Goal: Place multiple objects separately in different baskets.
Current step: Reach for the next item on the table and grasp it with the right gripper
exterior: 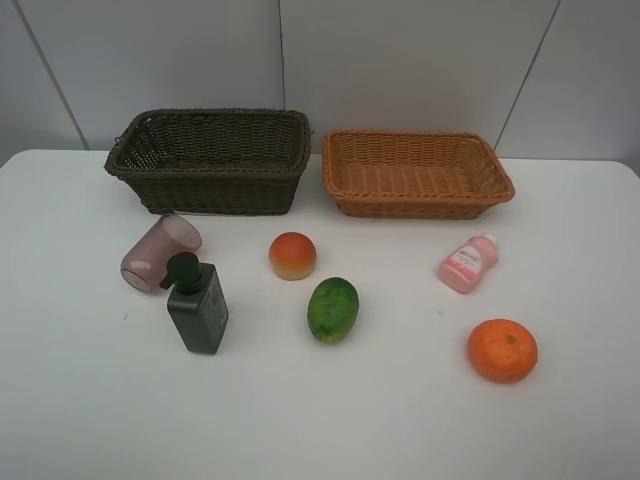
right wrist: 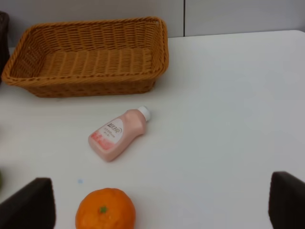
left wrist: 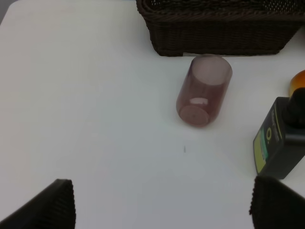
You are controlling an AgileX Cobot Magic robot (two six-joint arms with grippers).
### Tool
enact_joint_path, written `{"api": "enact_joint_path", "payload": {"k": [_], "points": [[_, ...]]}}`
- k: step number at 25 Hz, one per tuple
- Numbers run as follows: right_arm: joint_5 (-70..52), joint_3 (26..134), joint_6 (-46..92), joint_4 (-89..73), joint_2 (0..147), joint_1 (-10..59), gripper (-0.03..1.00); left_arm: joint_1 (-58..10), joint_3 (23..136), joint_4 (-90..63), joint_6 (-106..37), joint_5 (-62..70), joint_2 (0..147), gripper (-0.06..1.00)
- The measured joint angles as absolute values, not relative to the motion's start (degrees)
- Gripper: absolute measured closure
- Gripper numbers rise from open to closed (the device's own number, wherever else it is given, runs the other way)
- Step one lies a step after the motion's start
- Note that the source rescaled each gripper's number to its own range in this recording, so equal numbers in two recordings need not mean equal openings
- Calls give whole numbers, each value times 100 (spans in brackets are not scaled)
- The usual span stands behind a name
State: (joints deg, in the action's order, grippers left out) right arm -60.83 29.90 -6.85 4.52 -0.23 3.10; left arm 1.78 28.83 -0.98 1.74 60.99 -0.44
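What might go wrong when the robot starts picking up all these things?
The pink cup lies on its side, so it may roll away when touched. The orange is round and smooth, so it might slip out of a grip and roll. The pump bottle stands upright close to the cup, and a reach for either could knock it over.

woven wicker baskets (exterior: 210,160); translucent, probably plastic cup (exterior: 160,251).

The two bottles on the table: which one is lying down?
The small pink bottle with the white cap lies on its side; the dark pump bottle stands upright.
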Motion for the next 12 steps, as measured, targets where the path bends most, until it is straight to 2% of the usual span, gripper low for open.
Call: {"api": "enact_joint_path", "payload": {"k": [12], "points": [[-6083, 2990, -685, 452, -23, 310, 1, 178, 2883, -98, 174, 6099, -44, 3]]}}
